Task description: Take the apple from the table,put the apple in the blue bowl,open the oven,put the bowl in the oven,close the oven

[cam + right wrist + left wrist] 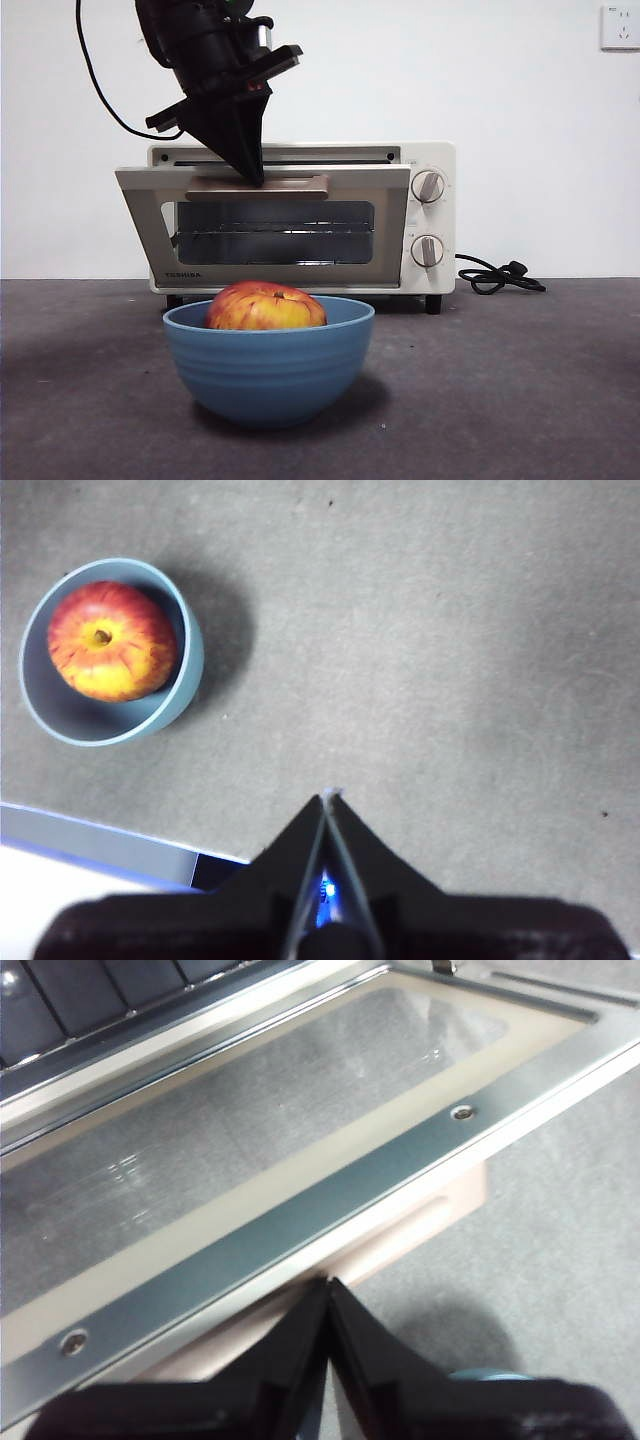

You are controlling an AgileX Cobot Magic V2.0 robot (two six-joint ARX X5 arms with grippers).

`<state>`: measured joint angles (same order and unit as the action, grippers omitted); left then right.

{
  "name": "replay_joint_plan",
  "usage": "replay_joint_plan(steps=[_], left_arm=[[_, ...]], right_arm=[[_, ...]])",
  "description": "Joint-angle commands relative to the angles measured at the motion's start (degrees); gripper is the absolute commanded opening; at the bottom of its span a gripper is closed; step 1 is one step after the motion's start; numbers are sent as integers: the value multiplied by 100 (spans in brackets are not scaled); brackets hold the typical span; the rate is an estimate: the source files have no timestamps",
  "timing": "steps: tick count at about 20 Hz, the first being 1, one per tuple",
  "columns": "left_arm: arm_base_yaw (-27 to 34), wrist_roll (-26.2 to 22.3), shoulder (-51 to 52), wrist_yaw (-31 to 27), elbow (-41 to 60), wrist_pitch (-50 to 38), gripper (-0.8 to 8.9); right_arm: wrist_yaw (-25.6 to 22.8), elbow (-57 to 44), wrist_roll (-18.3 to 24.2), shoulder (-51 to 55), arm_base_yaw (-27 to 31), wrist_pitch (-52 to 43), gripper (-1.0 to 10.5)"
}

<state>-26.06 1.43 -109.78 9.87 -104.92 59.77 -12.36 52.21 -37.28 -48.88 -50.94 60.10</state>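
Note:
The red and yellow apple (265, 305) (110, 640) lies inside the blue bowl (268, 370) (188, 675), which stands on the dark grey table (520, 380) in front of the cream oven (432, 160). The oven door (290, 215) (250, 1130) is tilted partly open, hinged at its lower edge. My left gripper (255, 178) (328, 1285) comes down from above, jaws shut, its tip touching the beige handle (257, 187) (420, 1225) at the door's top edge. Well above the table, the right gripper (328, 798) hangs shut, holding nothing, apart from the bowl.
The oven's black cord (500, 275) lies coiled on the table to its right. Two knobs (428, 186) sit on the oven's right panel. A wall socket (620, 27) is at the top right. A pale blue-white edge (100, 845) shows in the right wrist view.

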Motion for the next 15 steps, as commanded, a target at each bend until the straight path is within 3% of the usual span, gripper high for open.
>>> replay_joint_plan(steps=[1, 12, 15], left_arm=[[24, -57, -229, -247, 144, -212, -6], [-203, -57, -107, -566, 151, -107, -6], [-293, 57, 111, -575, 737, -579, -6]], right_arm=[[-85, -37, -4, 4, -4, -39, -7], [-201, -37, 22, 4, -4, -37, -7], [-258, -37, 39, 4, -4, -35, -7]])
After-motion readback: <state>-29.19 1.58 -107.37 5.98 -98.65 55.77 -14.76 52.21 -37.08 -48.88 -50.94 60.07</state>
